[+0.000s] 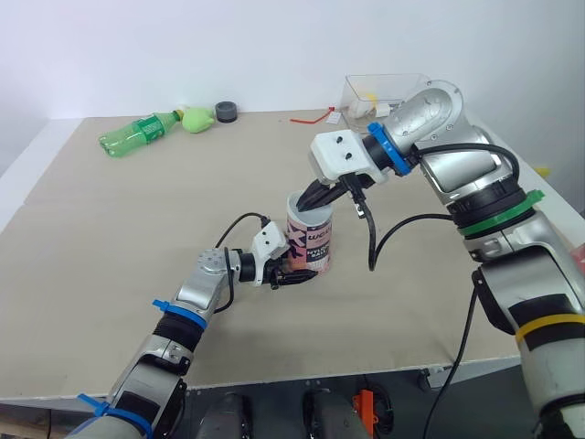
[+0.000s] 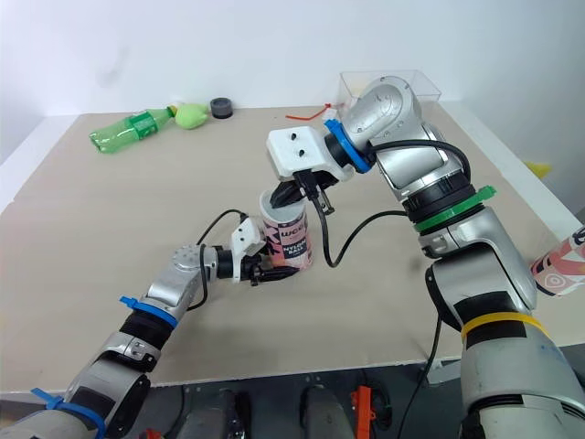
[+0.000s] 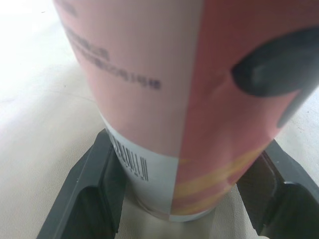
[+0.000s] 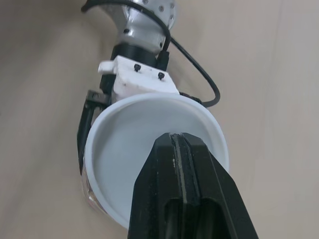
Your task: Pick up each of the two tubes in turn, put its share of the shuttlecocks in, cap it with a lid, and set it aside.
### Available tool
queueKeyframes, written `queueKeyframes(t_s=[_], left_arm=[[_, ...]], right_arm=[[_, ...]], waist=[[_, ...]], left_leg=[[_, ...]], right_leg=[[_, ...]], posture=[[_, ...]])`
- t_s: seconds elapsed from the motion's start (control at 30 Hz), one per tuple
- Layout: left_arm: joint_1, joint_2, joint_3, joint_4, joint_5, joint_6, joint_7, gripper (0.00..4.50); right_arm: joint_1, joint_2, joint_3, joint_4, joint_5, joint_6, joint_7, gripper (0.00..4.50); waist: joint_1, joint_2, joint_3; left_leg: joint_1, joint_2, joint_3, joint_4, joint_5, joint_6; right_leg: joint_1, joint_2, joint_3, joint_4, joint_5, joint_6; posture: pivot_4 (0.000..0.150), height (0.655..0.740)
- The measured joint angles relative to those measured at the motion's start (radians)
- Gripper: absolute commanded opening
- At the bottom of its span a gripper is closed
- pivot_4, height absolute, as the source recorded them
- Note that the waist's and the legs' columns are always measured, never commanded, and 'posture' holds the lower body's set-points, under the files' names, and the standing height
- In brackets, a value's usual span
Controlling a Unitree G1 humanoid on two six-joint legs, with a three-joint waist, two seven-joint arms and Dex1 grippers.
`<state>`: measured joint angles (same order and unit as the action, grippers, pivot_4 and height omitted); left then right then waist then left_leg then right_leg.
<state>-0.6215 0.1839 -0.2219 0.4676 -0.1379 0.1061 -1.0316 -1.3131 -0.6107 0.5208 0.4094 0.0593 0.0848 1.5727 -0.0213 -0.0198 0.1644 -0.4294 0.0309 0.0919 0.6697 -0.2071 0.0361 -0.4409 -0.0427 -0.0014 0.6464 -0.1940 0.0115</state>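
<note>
Now the left gripper (image 1: 291, 277) clasps the base of the upright tube (image 1: 315, 242) mid-table (image 1: 137, 229). Right gripper (image 4: 174, 138), fingers pressed together and holding nothing, rests on the white lid (image 4: 129, 144) atop it.

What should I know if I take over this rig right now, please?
Left gripper: shut on the tube near its base; the tube stands upright on the table.
Right gripper: fingers shut, tips pressing down on the white lid on top of that tube.
What looks like the second tube lies past the table's right edge; I can't tell if it is capped.
Done: the lid is on this tube; its contents are hidden.
Left: seat the lid, set the tube aside, check the second tube.
</note>
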Motion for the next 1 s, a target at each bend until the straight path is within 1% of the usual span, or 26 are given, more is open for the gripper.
queueKeyframes(t_s=[0.5,0.83,1.0], left_arm=[[0.0,0.001,0.001,0.0,0.0,0.011,0.001,2.69],[0.0,0.0,0.001,0.0,0.0,0.012,0.0,2.69],[0.0,0.001,0.002,0.0,0.0,0.015,0.0,2.69]], right_arm=[[-0.003,0.009,0.005,0.024,-0.039,-0.109,0.0,0.04],[-0.017,0.006,0.035,0.044,-0.053,-0.237,-0.001,0.04],[-0.036,0.011,0.057,0.071,-0.07,-0.333,-0.003,0.04]], waist=[[0.0,-0.002,-0.003],[0.0,-0.002,-0.003],[0.0,-0.002,-0.004]], left_leg=[[0.001,0.0,0.0,-0.001,0.0,0.0],[0.001,0.001,0.0,-0.001,0.0,0.0],[0.002,0.001,0.0,-0.001,0.0,0.0]], right_leg=[[0.001,0.0,0.0,0.0,0.0,-0.001],[0.001,0.0,0.0,0.0,-0.001,-0.001],[0.001,0.0,0.0,0.0,-0.001,-0.001]], posture=[[0.15,0.74],[0.15,0.74],[0.15,0.74]])
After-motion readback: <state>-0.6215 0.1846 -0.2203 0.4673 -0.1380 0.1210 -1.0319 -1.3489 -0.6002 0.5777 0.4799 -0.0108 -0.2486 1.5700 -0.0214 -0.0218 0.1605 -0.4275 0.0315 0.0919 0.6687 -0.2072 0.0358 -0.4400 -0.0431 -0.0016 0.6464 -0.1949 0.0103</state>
